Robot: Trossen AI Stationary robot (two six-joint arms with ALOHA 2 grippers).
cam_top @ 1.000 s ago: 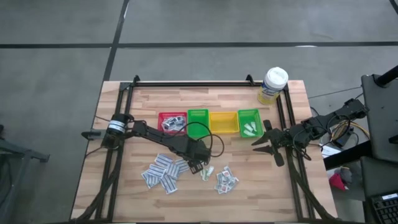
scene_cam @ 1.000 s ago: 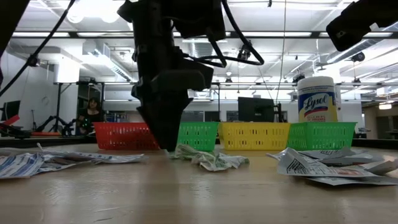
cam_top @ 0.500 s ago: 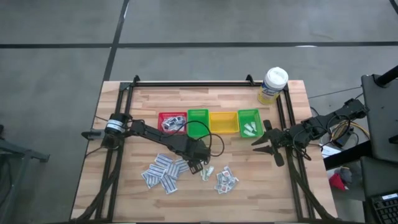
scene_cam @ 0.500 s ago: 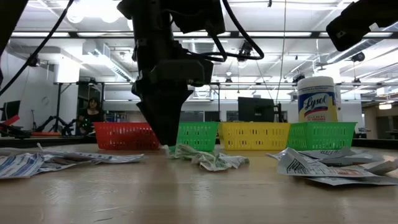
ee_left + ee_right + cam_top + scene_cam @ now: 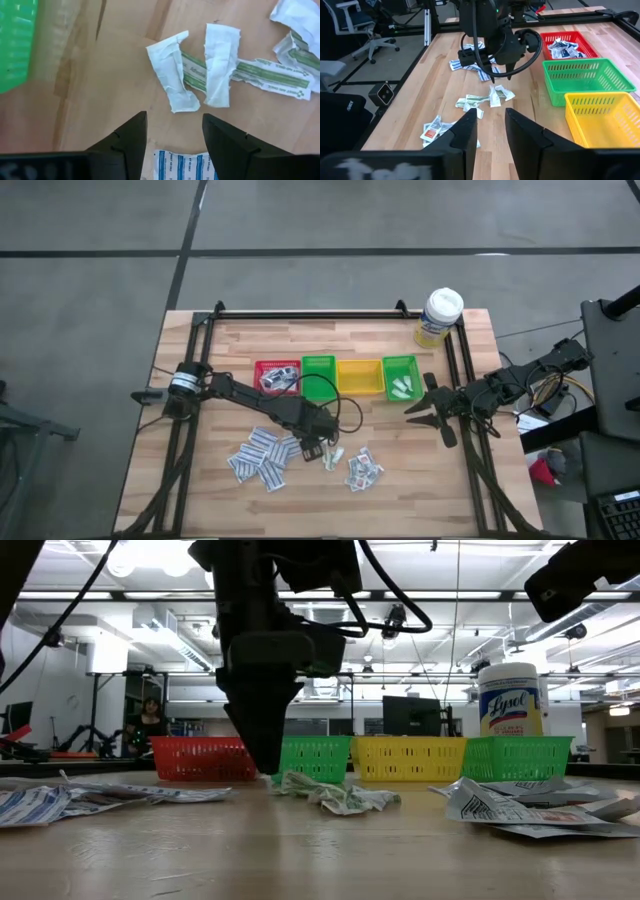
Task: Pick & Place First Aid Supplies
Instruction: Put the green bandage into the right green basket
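The first aid supplies lie loose on the wooden table. There is a heap of blue-striped packets (image 5: 262, 458), crumpled green-printed packets (image 5: 200, 75) (image 5: 335, 795) and another small heap (image 5: 363, 470). My left gripper (image 5: 172, 132) (image 5: 314, 444) points down, open, low over the table beside the green-printed packets. A blue-striped packet (image 5: 182, 165) lies flat under it, behind the fingertips. My right gripper (image 5: 491, 114) (image 5: 418, 410) hangs open with nothing in it, off near the table's right edge.
A row of small bins stands mid-table: red (image 5: 277, 375) with packets in it, green (image 5: 319, 372), yellow (image 5: 359, 376) and green (image 5: 400, 378) with packets. A white-capped bottle (image 5: 440, 317) stands at the far right. Black frame rails (image 5: 300, 313) border the table.
My left gripper has rolled a little about its own pointing line, staying low over the same spot and staying open. The packets have not moved.
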